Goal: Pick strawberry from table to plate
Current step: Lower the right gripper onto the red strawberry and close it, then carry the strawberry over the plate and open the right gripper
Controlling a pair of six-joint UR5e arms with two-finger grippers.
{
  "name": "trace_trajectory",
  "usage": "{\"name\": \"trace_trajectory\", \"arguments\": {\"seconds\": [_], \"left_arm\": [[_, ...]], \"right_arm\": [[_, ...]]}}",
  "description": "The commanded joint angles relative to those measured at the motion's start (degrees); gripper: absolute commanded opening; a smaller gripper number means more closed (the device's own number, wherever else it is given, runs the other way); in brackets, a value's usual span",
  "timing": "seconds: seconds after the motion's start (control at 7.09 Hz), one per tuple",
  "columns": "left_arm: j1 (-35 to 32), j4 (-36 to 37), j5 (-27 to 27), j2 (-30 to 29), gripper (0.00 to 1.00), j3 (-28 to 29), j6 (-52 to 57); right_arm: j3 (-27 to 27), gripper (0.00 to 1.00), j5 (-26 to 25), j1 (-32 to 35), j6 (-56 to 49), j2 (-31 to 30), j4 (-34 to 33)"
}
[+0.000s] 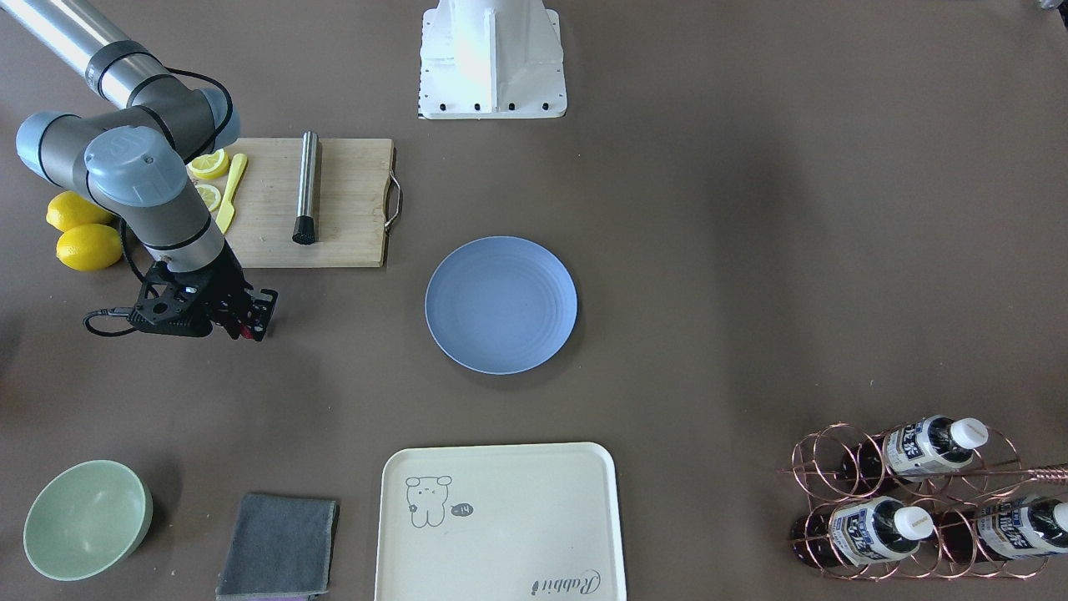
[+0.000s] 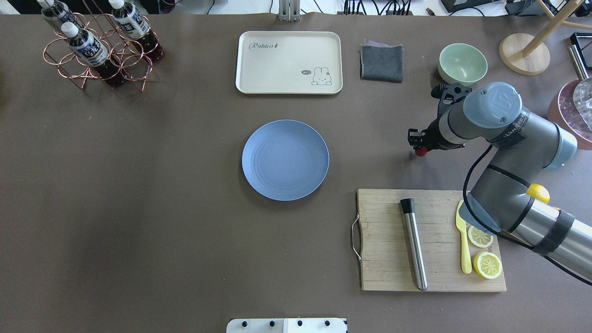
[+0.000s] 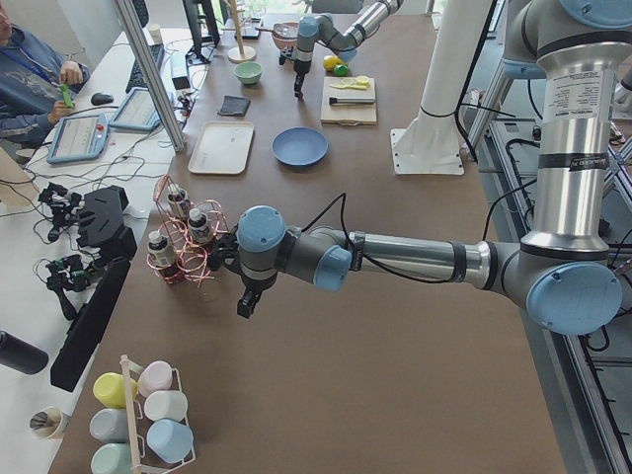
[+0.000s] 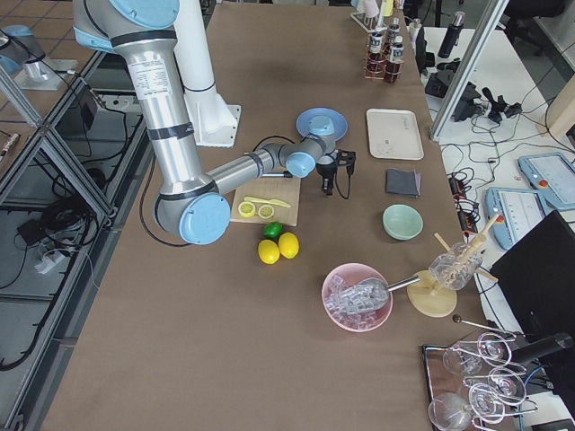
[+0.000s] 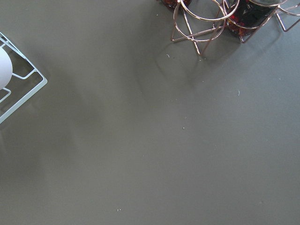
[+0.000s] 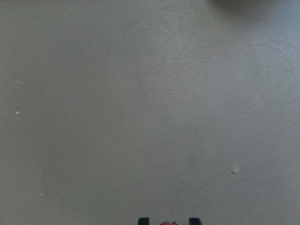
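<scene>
Right wrist cam gives me the fingertips [image 6: 143,220]: two dark tips at the bottom edge, drawn in close, with the top of the strawberry [image 6: 166,223] between them. That reads as clamped on the strawberry, though the contact itself is cut off by the frame edge. Overhead only shows it as a red dot under the right gripper [image 2: 418,146], with the wrist blocking the rest. No view tells me whether it is resting on the table [image 2: 162,208] or lifted off it.

Left gripper [image 3: 246,308] shows only in the left side cam, near the copper bottle rack [image 3: 183,247] and well apart from the work area. I can't tell how its fingers stand.

Room: an open stretch of table lies between the right gripper and the plate [image 2: 285,159]. The cutting board [image 2: 384,240] is on the robot side of the gripper, near but apart. The green bowl [image 2: 462,63] and grey cloth [image 2: 381,62] are on the far side.
</scene>
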Motion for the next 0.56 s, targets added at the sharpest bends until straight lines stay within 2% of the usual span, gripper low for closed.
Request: {"name": "trace_trajectory", "arguments": {"seconds": [0.0,0.28,0.42], "left_arm": [[0.0,0.0,0.0,-0.01,0.98,0.06,0.0],[0.09,0.0,0.0,-0.01,0.98,0.32,0.0],[0.09,0.0,0.0,-0.01,0.98,0.41,0.0]], "right_arm": [[3.64,0.0,0.15,-0.2,4.4,2.85,-1.79],[3.31,0.0,-2.29,-3.26,14.74,14.33,-10.46],[2.34,0.0,-7.18,-6.76,19.5,18.39,-11.99]]}}
